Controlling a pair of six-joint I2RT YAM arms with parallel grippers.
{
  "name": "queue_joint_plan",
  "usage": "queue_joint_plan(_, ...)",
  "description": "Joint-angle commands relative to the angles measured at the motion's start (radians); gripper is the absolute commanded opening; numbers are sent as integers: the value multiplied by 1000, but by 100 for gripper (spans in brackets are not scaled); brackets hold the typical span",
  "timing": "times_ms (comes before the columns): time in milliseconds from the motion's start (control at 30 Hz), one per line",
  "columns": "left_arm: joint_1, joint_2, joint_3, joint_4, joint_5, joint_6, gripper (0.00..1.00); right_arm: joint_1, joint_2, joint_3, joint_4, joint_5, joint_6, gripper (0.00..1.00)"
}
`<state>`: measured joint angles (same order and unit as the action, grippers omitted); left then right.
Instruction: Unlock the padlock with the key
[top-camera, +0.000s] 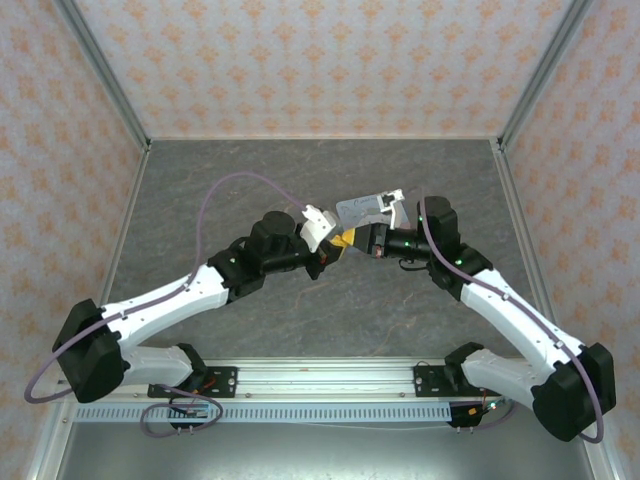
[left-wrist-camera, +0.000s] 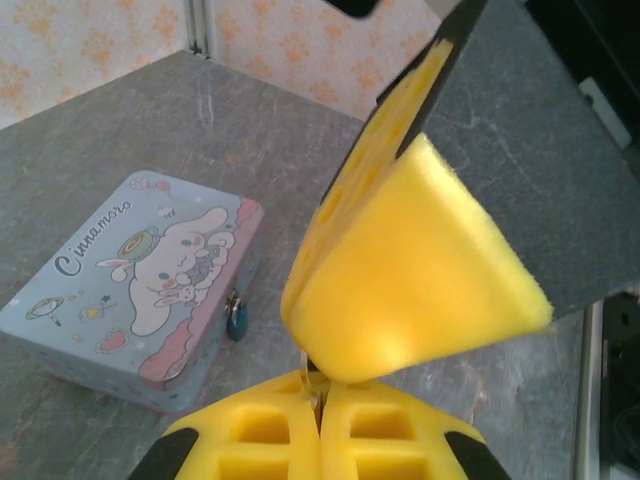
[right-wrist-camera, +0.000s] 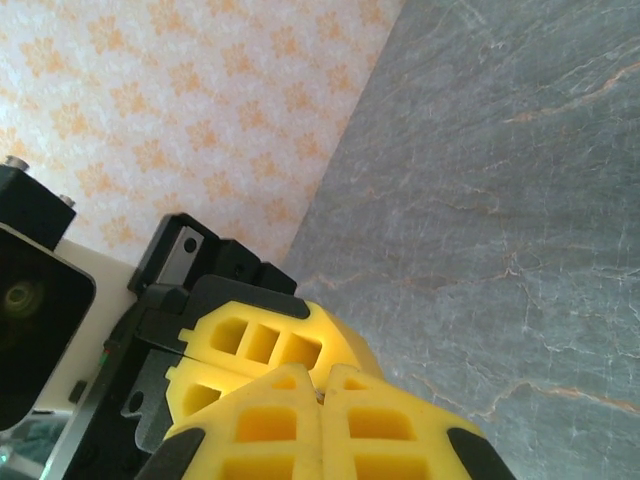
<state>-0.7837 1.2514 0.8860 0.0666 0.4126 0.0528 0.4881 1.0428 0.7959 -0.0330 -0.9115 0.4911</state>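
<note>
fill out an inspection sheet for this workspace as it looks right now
surface: grey marbled table
job's things: padlock and key not clearly made out; small teal piece hangs at the tin's front, thin metal sliver between the grippers
clutter: pale blue cartoon tin, lid shut, lying flat
grippers: left gripper shut on the sliver; right gripper shut, its tip meeting the left one
cables: purple cables loop along both arms
surroundings: orange-patterned walls
</note>
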Motion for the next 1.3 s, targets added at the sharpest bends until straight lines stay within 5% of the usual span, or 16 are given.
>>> queue_joint_plan(0, -5, -41, 41, -143, -21, 143, 0, -9, -6, 47, -80, -56, -122, 5)
queue_joint_plan(200, -8, -60, 68, -254, -8, 288, 0, -15, -7, 102, -267, -87, -347, 31)
queue_joint_plan(367, -9, -51, 122, -387, 6, 364, 0, -16, -28, 145, -412, -84, -627, 39)
queue_joint_plan(733, -11, -34, 218, -597, 20, 473, 0, 4, -63, 50, -383, -170, -1140, 40)
queue_joint_plan(1267, -13, 12, 321, -758, 38, 563, 0, 87, 58, 132, -303, -130, -1259, 27)
